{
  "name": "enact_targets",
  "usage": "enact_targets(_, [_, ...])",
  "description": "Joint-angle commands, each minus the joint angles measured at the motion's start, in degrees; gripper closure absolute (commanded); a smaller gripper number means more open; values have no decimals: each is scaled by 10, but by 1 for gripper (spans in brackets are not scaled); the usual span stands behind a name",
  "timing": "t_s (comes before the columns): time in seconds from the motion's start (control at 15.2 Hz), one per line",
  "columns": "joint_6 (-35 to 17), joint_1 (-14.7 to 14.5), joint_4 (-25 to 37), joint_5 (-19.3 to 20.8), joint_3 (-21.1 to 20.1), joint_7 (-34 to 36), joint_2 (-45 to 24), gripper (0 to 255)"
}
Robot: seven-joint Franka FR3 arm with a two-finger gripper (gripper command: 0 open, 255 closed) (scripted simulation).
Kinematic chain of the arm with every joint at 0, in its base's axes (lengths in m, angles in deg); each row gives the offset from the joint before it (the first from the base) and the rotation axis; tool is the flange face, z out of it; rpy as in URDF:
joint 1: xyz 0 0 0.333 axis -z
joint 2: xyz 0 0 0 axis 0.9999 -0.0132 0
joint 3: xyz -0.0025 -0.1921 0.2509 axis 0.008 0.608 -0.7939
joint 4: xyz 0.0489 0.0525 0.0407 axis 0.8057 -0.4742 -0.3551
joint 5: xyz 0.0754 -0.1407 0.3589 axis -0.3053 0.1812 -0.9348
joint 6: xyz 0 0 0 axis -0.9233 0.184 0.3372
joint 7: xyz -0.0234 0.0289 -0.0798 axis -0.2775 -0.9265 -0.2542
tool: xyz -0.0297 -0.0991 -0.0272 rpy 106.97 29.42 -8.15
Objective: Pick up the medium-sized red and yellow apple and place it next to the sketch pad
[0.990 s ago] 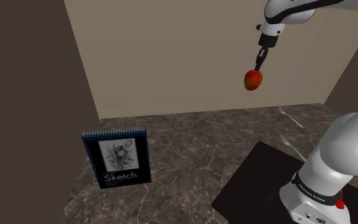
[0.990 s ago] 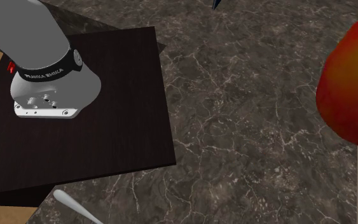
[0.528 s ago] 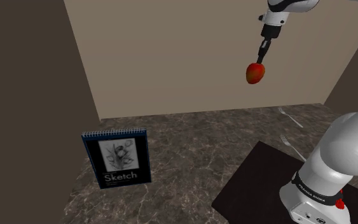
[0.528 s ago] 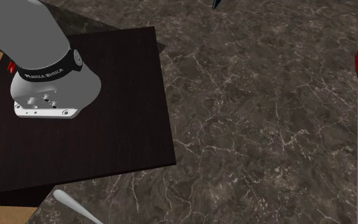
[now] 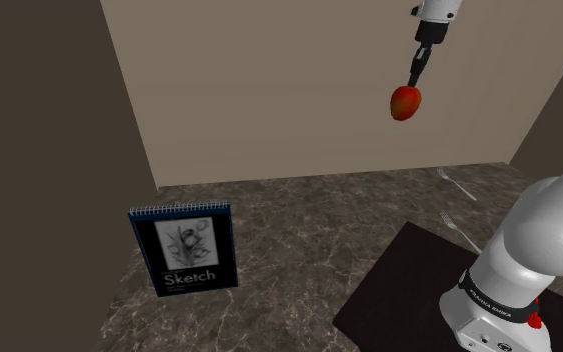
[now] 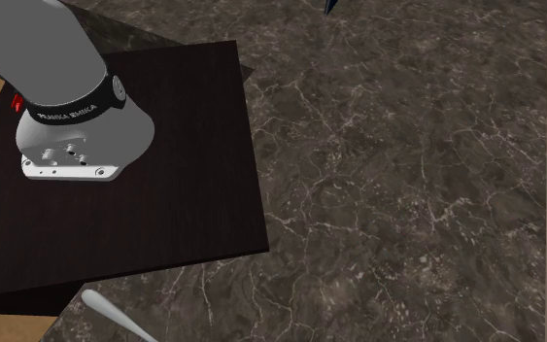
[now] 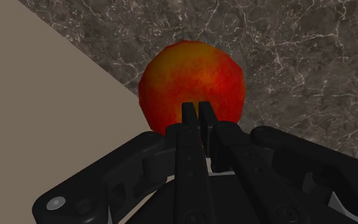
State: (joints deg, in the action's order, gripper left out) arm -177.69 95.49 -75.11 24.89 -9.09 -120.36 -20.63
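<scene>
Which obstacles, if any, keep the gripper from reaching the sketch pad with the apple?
Probably none: the gripper holds the apple high over the dark veined counter, and nothing stands between it and the sketch pad, though the reach looks long.

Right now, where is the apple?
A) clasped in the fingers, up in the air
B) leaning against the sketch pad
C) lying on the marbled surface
A: the apple hangs clasped between the fingers, well above the marbled surface and away from the sketch pad.

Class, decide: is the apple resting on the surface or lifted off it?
Lifted: the apple hangs in the shut pincer, high above the marbled surface.
</scene>
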Motion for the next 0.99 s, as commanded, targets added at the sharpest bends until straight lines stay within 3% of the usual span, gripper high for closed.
enact_targets(0.0, [9,-1,10,-1,-1,0,-1,255])
enact_targets(0.4, [12,-19,-56,9,-71,94,64,255])
enact_targets(0.92, [20,-48,-107,-8,-162,210,112,255])
